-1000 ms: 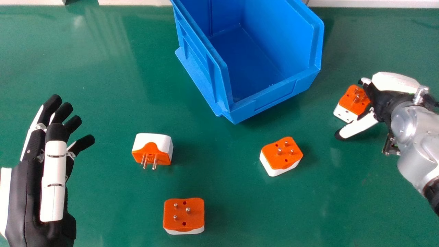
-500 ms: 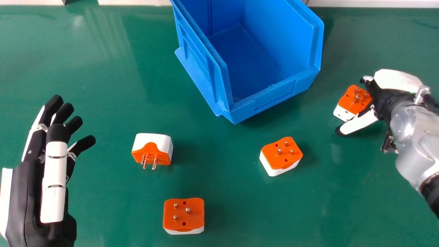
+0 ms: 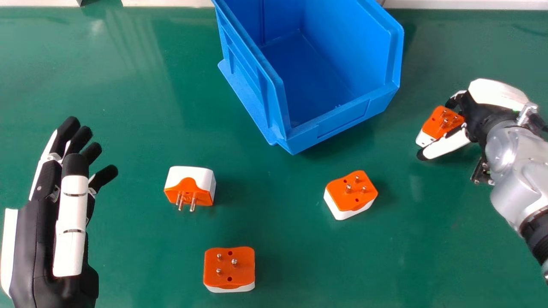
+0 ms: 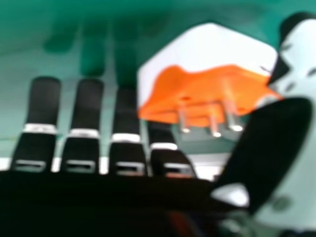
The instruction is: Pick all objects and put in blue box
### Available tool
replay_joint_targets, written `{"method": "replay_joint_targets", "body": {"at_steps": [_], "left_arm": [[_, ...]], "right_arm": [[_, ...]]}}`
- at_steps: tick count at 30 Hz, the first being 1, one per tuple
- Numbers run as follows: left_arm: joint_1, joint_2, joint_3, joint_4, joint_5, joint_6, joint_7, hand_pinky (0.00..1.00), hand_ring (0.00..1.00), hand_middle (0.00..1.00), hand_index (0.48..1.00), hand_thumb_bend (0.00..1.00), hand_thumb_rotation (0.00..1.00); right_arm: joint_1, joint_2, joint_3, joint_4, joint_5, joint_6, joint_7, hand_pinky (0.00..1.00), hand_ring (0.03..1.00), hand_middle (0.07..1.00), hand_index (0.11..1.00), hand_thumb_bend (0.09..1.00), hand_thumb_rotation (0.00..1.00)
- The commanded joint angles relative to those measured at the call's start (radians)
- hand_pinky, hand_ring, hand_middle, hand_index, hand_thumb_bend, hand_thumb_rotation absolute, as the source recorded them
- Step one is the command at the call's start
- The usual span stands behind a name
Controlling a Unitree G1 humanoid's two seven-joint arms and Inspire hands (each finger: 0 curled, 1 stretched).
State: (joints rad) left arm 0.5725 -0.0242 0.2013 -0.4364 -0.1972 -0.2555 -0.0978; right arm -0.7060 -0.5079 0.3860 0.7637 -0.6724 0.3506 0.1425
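My right hand (image 3: 479,112) is at the right, its fingers behind an orange-and-white plug adapter (image 3: 442,122) and its thumb along the near side. In the right hand view, my hand (image 4: 126,153) has fairly straight fingers, with the adapter (image 4: 212,59) between them and the thumb; a firm grip cannot be made out. Three more adapters stand on the green table: one with pins facing forward (image 3: 193,179), one right of centre (image 3: 352,190) and one near the front (image 3: 230,267). The blue box (image 3: 325,77) stands at the back, nothing visible inside. My left hand (image 3: 36,231) is open at the left.
The green table (image 3: 128,107) extends around the objects. The blue box's front corner and side wall rise between the centre adapters and the back. Pale strips (image 3: 167,2) run along the table's far edge.
My right hand has shifted slightly away from the front, and its thumb has drawn in along the adapter. That adapter has barely moved. My left hand has moved only a little.
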Motion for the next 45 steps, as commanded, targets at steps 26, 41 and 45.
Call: {"method": "replay_joint_targets", "body": {"at_steps": [26, 41, 45], "left_arm": [[0.003, 0.009, 0.007, -0.029, -0.002, -0.004, 0.006, 0.81, 0.90, 0.92, 0.901, 0.57, 0.80], [0.018, 0.004, 0.005, -0.035, -0.002, -0.005, 0.008, 0.82, 0.90, 0.92, 0.906, 0.58, 0.79], [0.025, 0.005, 0.005, -0.039, 0.001, -0.004, 0.009, 0.82, 0.90, 0.92, 0.907, 0.57, 0.78]], "right_arm": [[-0.021, 0.019, -0.043, 0.166, 0.026, -0.202, -0.402, 0.31, 0.425, 0.482, 0.565, 0.510, 0.04], [0.005, -0.010, -0.053, 0.128, 0.027, -0.243, -0.420, 0.30, 0.420, 0.468, 0.556, 0.496, 0.01], [0.033, -0.020, -0.072, 0.052, 0.041, -0.224, -0.400, 0.29, 0.416, 0.467, 0.547, 0.495, 0.01]]}}
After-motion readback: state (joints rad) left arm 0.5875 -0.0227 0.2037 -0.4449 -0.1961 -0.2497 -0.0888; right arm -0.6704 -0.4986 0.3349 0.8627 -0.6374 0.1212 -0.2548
